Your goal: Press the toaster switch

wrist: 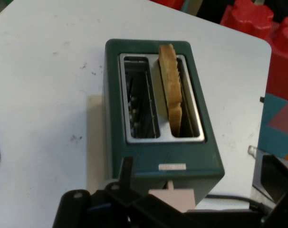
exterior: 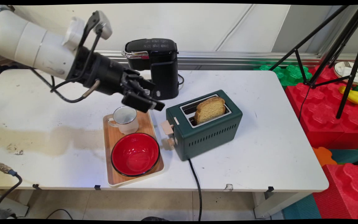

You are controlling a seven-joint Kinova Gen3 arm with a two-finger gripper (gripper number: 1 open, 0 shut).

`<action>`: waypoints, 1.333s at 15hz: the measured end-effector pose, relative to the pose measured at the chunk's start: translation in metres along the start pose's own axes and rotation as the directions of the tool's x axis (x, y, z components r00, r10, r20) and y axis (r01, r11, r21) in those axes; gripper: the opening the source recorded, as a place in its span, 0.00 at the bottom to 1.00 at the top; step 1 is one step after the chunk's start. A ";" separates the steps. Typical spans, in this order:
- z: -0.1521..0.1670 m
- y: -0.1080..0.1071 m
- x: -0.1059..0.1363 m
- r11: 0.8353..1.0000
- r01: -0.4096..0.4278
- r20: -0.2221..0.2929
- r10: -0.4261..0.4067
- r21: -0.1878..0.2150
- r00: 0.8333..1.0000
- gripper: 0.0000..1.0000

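A dark green toaster (exterior: pixel 208 133) stands mid-table, its beige lever (exterior: pixel 167 127) and knob (exterior: pixel 170 142) facing left. One slice of toast (exterior: pixel 209 109) sticks up out of the slot nearer the camera; the farther slot is empty. My gripper (exterior: pixel 154 96) hovers open just left of the toaster and above its lever end, holding nothing. In the hand view the toaster (wrist: pixel 153 161) lies straight ahead below the gripper (wrist: pixel 201 168). There the toast (wrist: pixel 172 90) stands in the right slot, the left slot (wrist: pixel 141 99) is empty, and the lever (wrist: pixel 175 197) is near the bottom.
A wooden tray (exterior: pixel 113 137) left of the toaster carries a white mug (exterior: pixel 124 119) and a red bowl (exterior: pixel 135 154). A black coffee machine (exterior: pixel 157 67) stands behind the gripper. The toaster's cord (exterior: pixel 196 180) runs off the front edge. Red foam blocks (exterior: pixel 328 115) and a tripod (exterior: pixel 346 53) stand right of the table.
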 end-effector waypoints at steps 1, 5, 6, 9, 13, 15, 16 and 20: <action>-0.002 -0.001 -0.004 1.000 -0.005 0.004 0.005 -0.001 1.000 1.00; 0.000 -0.003 -0.015 1.000 -0.009 0.020 0.010 -0.004 1.000 1.00; 0.001 -0.003 -0.017 1.000 -0.007 0.025 0.007 -0.004 1.000 1.00; 0.010 -0.002 -0.022 1.000 -0.004 0.041 0.004 0.007 0.999 1.00; 0.023 -0.001 -0.024 1.000 0.003 0.056 -0.004 0.021 0.998 1.00; 0.029 0.001 -0.026 1.000 0.001 0.063 -0.002 0.021 0.998 1.00; 0.031 0.002 -0.027 1.000 -0.003 0.066 0.001 0.021 0.998 1.00; 0.037 0.003 -0.030 1.000 -0.016 0.074 0.014 0.025 0.997 0.00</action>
